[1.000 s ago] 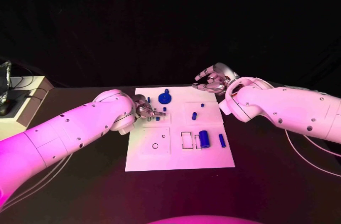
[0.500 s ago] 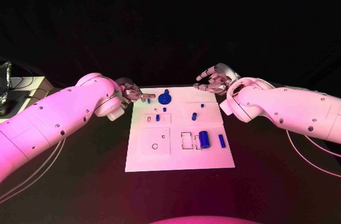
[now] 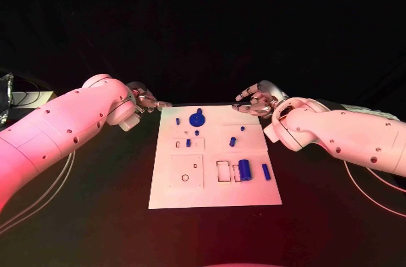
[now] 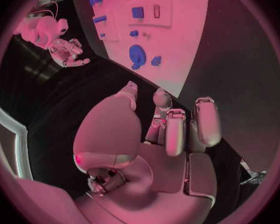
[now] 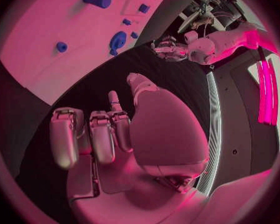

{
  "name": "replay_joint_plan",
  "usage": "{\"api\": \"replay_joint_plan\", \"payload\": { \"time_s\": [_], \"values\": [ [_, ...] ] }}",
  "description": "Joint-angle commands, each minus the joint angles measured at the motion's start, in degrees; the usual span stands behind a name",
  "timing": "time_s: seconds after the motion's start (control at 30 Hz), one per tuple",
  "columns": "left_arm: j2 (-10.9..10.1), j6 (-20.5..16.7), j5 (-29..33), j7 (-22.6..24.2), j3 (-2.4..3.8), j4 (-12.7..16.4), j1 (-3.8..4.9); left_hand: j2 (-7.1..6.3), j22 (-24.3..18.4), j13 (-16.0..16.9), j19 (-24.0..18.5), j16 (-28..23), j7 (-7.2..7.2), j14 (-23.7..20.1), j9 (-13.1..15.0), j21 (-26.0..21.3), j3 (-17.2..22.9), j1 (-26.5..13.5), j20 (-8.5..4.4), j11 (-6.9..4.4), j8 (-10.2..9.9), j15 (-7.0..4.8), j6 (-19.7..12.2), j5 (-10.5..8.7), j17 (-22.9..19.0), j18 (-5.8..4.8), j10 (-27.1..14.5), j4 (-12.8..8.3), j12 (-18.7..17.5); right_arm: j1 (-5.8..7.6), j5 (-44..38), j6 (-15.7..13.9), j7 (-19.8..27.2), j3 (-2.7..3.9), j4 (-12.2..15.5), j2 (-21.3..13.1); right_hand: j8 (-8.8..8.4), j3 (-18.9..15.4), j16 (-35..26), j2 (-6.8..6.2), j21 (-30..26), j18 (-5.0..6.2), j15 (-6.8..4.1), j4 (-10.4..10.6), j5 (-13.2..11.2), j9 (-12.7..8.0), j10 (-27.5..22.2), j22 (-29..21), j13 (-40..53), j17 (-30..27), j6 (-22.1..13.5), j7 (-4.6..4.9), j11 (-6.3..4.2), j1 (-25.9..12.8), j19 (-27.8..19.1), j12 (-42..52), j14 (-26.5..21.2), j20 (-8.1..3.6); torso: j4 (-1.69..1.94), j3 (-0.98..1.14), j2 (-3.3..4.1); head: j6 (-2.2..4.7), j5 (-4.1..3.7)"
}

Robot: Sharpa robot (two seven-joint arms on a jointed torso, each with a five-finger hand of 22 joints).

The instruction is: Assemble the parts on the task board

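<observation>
The white task board lies in the middle of the black table. On it are a blue round part with a stem, a thick blue cylinder, a blue bar and several small blue pieces. My left hand hovers just off the board's far left corner, fingers loosely bent and apart, holding nothing. My right hand hovers off the far right corner, fingers also apart and empty. The left wrist view shows my left hand with the board beyond it. In the right wrist view, my right hand faces the board.
Outlined recesses mark the board's near half. A pale box with cables stands at the table's far left. Black table top lies on both sides of the board and in front of it.
My left hand has pulled back from above the board's left middle to beyond its far left corner. The right hand has stayed in place.
</observation>
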Motion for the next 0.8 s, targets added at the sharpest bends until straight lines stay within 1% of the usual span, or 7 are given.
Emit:
{"api": "replay_joint_plan", "payload": {
  "time_s": [0.03,0.13,0.23,0.3,0.4,0.57,0.8],
  "values": [
    [1.03,1.31,-1.34,2.34,-0.07,-1.78,0.30,-0.63,0.41,-0.41,0.18,0.30,0.55,4.58,-1.05,0.22,1.22,0.11,0.57,0.46,-0.83,0.51,-1.33,-0.01,10.45,0.25,-0.43,0.01,0.02,0.02,-0.21,0.17,0.47,0.03,0.18,0.00,0.38,-0.02,-0.27,-0.10,-0.19,0.56,-0.13,0.08,-0.12,0.08,1.79,9.11,11.16,13.63,-0.11,-0.19,-0.33,-0.52,2.66,-0.08,5.58,-0.22,-0.02,-0.12,0.66,0.47,0.05],
    [2.30,2.23,-1.54,2.70,-0.44,-3.72,0.46,-0.60,1.32,0.25,0.84,0.65,0.53,4.83,-1.49,0.69,2.10,-0.07,0.73,0.47,-0.61,0.58,-0.86,-0.02,11.16,0.07,0.13,0.01,0.73,0.04,-0.22,0.16,0.46,0.05,0.27,0.02,0.38,-0.02,-0.27,-0.08,-0.18,0.56,-0.13,0.10,-0.07,0.08,1.82,9.11,11.19,13.62,-0.13,-0.19,-0.33,-0.58,2.66,-0.05,5.57,-0.22,0.04,-0.22,0.98,0.67,0.11],
    [3.33,2.23,-1.43,3.08,-1.03,-5.12,0.54,-1.08,2.39,1.27,1.65,0.91,0.15,5.02,-2.45,1.29,5.48,-0.13,0.65,0.11,0.26,0.33,0.36,0.05,11.66,-0.14,1.21,-0.02,2.02,0.09,-0.78,0.07,0.46,0.09,0.22,0.19,0.39,-0.02,-0.29,-0.05,-0.20,0.56,-0.13,0.11,0.00,0.09,1.85,9.11,11.21,13.58,-0.14,-0.20,-0.32,-0.65,2.66,-0.03,5.56,-0.22,-0.08,-0.20,1.35,1.17,0.45],
    [4.02,2.49,-1.17,3.21,-1.37,-5.95,0.58,-2.50,2.75,1.61,1.91,0.94,0.08,5.03,-3.38,1.51,9.95,-0.37,0.50,0.01,0.83,0.20,0.40,0.06,11.68,-0.22,1.42,-0.02,2.60,0.13,-1.30,-0.01,0.46,0.13,0.09,0.36,0.39,-0.01,-0.30,-0.05,-0.24,0.57,-0.13,0.12,0.02,0.09,1.83,9.07,11.18,13.55,-0.14,-0.20,-0.33,-0.66,2.64,-0.05,5.55,-0.22,-0.16,-0.19,1.54,1.50,0.62],
    [4.97,3.02,-0.96,3.24,-1.76,-7.01,0.65,-3.93,3.15,1.54,2.16,0.99,-0.02,5.06,-4.13,1.72,13.53,-1.81,0.48,-0.04,1.59,0.15,0.49,-0.02,11.76,-0.30,1.60,-0.09,3.00,0.17,-1.76,-0.12,0.48,0.21,-0.10,0.58,0.39,-0.01,-0.30,-0.05,-0.24,0.57,-0.13,0.12,0.02,0.09,1.83,9.07,11.18,13.55,-0.14,-0.20,-0.33,-0.66,2.64,-0.05,5.55,-0.22,-0.18,-0.22,1.77,1.81,0.95],
    [6.09,3.78,-0.70,3.38,-2.15,-8.57,0.73,-4.44,3.53,2.03,2.42,1.04,-0.15,5.09,-4.34,1.91,14.67,-2.73,0.44,-0.14,2.19,0.08,0.75,-0.04,11.85,-0.39,2.08,-0.05,3.52,0.24,-2.00,-0.54,0.73,0.40,-0.28,1.01,0.40,-0.02,-0.29,-0.05,-0.19,0.56,-0.13,0.12,0.07,0.09,1.81,9.11,11.16,13.58,-0.15,-0.20,-0.32,-0.71,2.66,-0.07,5.56,-0.22,-0.17,-0.26,2.10,2.13,1.37],
    [6.85,4.70,0.04,3.57,-2.49,-8.98,0.78,-4.85,4.03,3.17,2.76,1.10,-0.51,5.13,-4.49,2.17,15.71,-4.06,0.30,-0.43,3.28,-0.15,1.54,-0.06,11.96,-0.49,3.12,-0.07,4.52,0.29,-1.71,-1.02,1.10,0.58,-0.45,1.45,0.40,-0.02,-0.29,-0.05,-0.19,0.56,-0.13,0.12,0.07,0.09,1.81,9.11,11.16,13.58,-0.15,-0.20,-0.32,-0.71,2.66,-0.07,5.56,-0.22,-0.07,-0.33,2.16,2.21,1.41]
  ]
}}
